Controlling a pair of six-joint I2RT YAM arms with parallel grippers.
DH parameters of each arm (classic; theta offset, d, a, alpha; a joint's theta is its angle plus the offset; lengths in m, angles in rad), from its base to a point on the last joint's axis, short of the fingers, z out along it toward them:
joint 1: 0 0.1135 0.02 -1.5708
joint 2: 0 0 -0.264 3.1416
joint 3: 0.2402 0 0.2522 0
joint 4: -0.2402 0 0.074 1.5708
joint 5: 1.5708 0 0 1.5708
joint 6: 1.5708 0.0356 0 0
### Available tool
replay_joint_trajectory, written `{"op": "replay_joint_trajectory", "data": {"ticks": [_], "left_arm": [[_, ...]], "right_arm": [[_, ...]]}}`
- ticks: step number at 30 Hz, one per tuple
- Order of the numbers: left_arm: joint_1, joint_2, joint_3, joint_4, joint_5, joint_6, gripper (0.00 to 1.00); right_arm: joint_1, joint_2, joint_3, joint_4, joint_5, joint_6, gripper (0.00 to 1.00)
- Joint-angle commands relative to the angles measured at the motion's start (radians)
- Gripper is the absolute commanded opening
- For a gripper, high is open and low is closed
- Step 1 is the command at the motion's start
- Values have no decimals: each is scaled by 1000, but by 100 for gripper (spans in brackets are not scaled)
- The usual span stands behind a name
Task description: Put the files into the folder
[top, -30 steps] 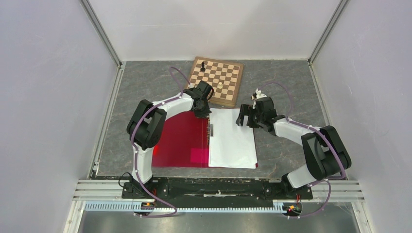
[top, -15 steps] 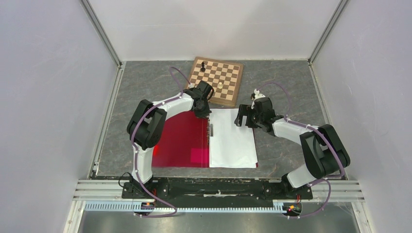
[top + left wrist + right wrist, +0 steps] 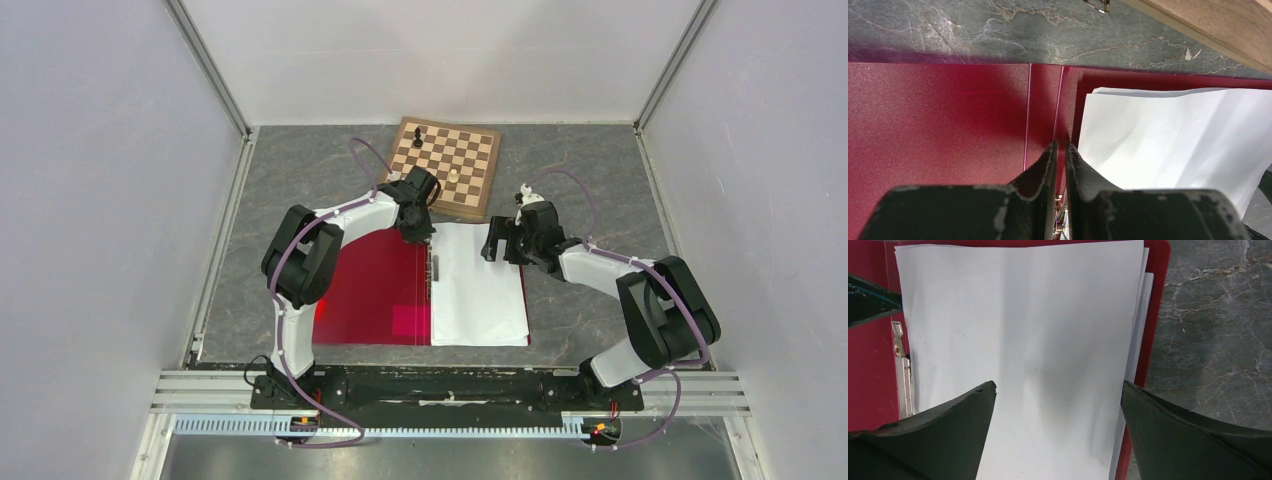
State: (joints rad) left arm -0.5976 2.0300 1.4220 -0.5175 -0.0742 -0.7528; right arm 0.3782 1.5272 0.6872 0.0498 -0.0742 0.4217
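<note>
Left gripper (image 3: 1060, 146): fingers drawn almost together with only a thin slit between them, tips pointing down at the spine fold at the far end of the folder; a glint of metal shows low in the slit, and whether it is pinched cannot be told
Right gripper (image 3: 1058, 386): fingers spread wide, poised over the far part of the files, one finger toward each long side of the top sheet; contact with the paper cannot be told
Folder (image 3: 375, 285): crimson, lying open and flat on the table, left cover bare, a paler pink rectangle near its spine at the near edge
Files (image 3: 1023, 315): white sheets stacked on the right half of the open folder, top sheet blank, lower sheets peeking out slightly along the outer edge; a red margin shows around them
Metal clip (image 3: 902, 370): narrow strip along the spine, just beside the inner edge of the files
Table (image 3: 300, 170): grey, marble-patterned
Chessboard (image 3: 448, 160): wooden, beyond the folder, its near edge just beside the left gripper; one dark piece (image 3: 418, 136) and one light piece (image 3: 453, 176) stand on it
</note>
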Motion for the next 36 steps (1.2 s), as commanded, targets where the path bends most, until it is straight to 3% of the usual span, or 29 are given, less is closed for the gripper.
{"op": "replay_joint_trajectory", "data": {"ticks": [1, 12, 17, 23, 29, 36], "left_arm": [[2, -10, 30, -1, -20, 27, 19], [3, -78, 34, -22, -21, 39, 25], [3, -145, -10, -25, -5, 40, 33], [-17, -294, -171, 1, 30, 37, 36], [-112, -455, -389, 47, 70, 1, 34], [-222, -496, -520, 105, 111, -66, 24]], "right_arm": [[3, -19, 18, -40, 31, -11, 98], [1, -62, 21, -48, 43, -12, 98], [-7, -81, 21, -93, 51, -21, 98], [-9, -157, -9, -155, 45, -34, 98], [50, -314, -135, -217, 61, -16, 99], [150, -461, -226, -291, 155, 54, 84]]}}
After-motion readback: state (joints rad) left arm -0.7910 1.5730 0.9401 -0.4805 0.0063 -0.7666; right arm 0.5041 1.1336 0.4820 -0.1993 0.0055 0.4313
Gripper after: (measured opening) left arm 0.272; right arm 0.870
